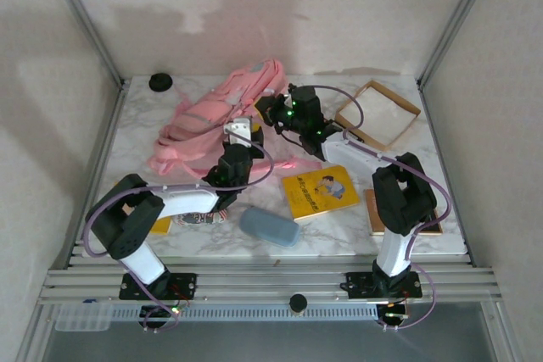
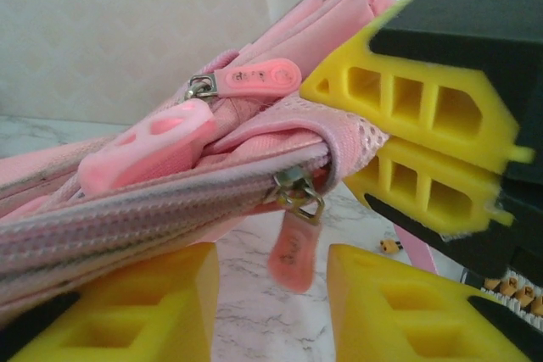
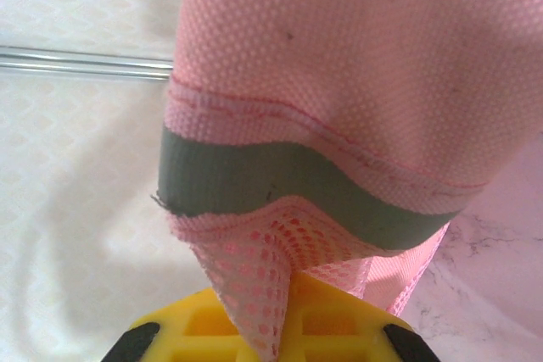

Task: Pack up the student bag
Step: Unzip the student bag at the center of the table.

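Since the student bag (image 1: 222, 116) looked limp, the right gripper (image 3: 271, 321) clamped its edge, and the zip pull (image 2: 291, 253), likeliest hold, hung above the parted left gripper (image 2: 271, 304).

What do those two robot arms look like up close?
The left arm and right arm match: chunky black joints, white links, looping purple cables and tiny green lights. Their gripper fingers are yellow plastic with ribbed hollows.
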